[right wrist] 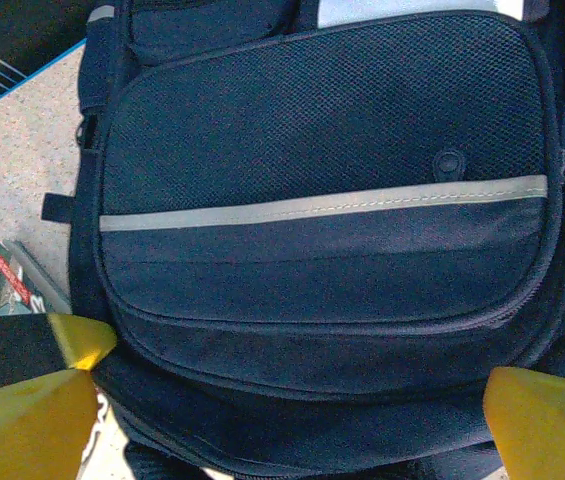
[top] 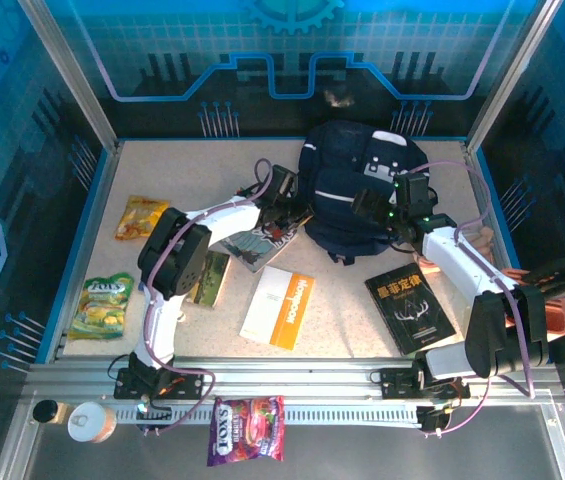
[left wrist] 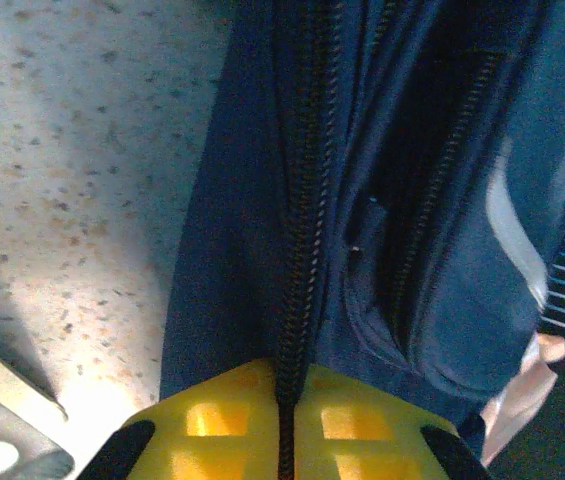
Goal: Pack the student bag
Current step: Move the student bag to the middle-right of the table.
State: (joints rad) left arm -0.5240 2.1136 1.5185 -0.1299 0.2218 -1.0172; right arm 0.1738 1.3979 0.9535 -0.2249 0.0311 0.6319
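Left wrist: left gripper [left wrist: 284, 405] clamped tight on backpack [left wrist: 232, 250] at zipper [left wrist: 302, 200].
Right wrist: right gripper [right wrist: 292, 370] spread wide, holding nothing; backpack front pocket [right wrist: 322, 200] between fingers.
Top view: backpack at far middle of table [top: 162, 180]. Left gripper at backpack's left edge, right gripper at its right side. Black book [top: 409, 308] near backpack's front.

Left arm [top: 177, 250] up first: white links, chunky black joint housings, a lilac cable [top: 224, 210] running along it. Right arm [top: 457, 255] matched, with white tubes, black joints, a second lilac lead [top: 528, 365] and tiny green lights [top: 393, 212] near the wrist. Both bases [top: 137, 380] were black blocks. Left fingers [left wrist: 212, 420] were bright yellow with square recesses; right fingers [right wrist: 22, 420] were yellow too, and wedge-shaped.
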